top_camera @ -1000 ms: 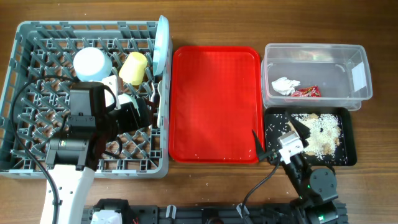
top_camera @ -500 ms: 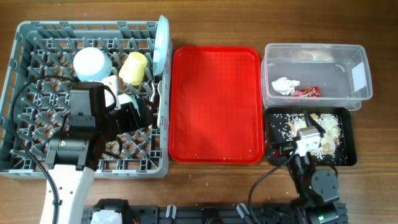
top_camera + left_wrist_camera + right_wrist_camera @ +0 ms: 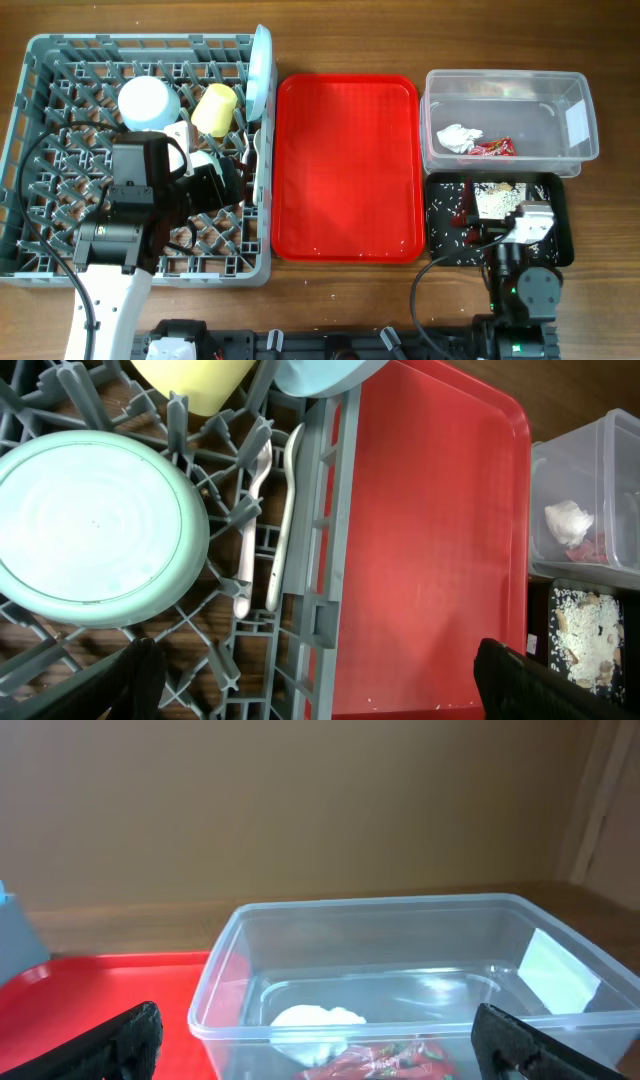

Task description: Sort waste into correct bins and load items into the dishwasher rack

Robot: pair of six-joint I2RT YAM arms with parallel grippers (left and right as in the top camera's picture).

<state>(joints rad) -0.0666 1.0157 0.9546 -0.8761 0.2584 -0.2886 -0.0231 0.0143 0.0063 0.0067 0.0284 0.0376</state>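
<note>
Left gripper (image 3: 320, 678) and right gripper (image 3: 318, 1038) gape wide, empty; right arm (image 3: 520, 288) covers part of black tray (image 3: 438, 192)

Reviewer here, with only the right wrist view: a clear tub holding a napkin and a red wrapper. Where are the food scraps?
Observer: The rice scraps lie in the black tray, next to the clear tub on the robot's side.
Reviewer: Is the plate loaded?
Observer: Yes, the blue plate stands on edge at the rack's right wall.
Reviewer: And the cutlery?
Observer: The white fork and spoon lie in the rack beside that wall.
</note>
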